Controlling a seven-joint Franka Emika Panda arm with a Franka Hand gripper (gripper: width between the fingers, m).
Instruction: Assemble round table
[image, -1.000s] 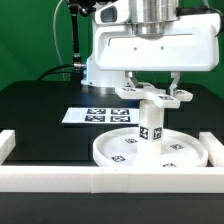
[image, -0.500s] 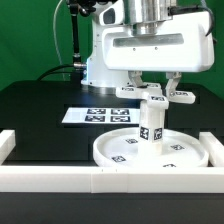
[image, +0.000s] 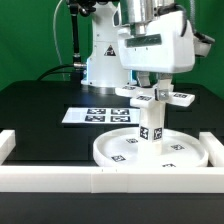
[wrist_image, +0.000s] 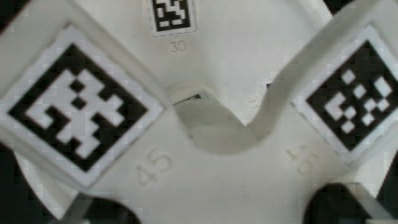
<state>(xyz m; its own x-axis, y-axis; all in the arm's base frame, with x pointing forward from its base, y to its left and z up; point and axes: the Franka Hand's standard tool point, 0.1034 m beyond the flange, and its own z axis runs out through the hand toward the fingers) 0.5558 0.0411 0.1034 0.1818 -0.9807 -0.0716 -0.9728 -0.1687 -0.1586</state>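
Observation:
The large round disc (image: 108, 156) lies flat on the black table against the front border bar. The short leg (image: 150, 126) stands upright on its middle. The cross-shaped foot (image: 156, 96) sits on top of the leg. My gripper (image: 156, 89) comes straight down over the foot, its fingers on either side of the hub, shut on the foot. In the wrist view the foot (wrist_image: 214, 110) with its tags fills the picture, and my gripper (wrist_image: 222, 206) shows only as dark fingertips (wrist_image: 93, 212) at the picture's edge.
The marker board (image: 98, 115) lies behind the disc. White border bars run along the front (image: 90, 181), the exterior view's left (image: 8, 146) and right (image: 217, 150). The arm's base (image: 100, 60) stands at the back.
My hand has turned about its vertical axis over the foot, from broadside to narrow side on. Its height is the same. The disc and leg have stayed in place.

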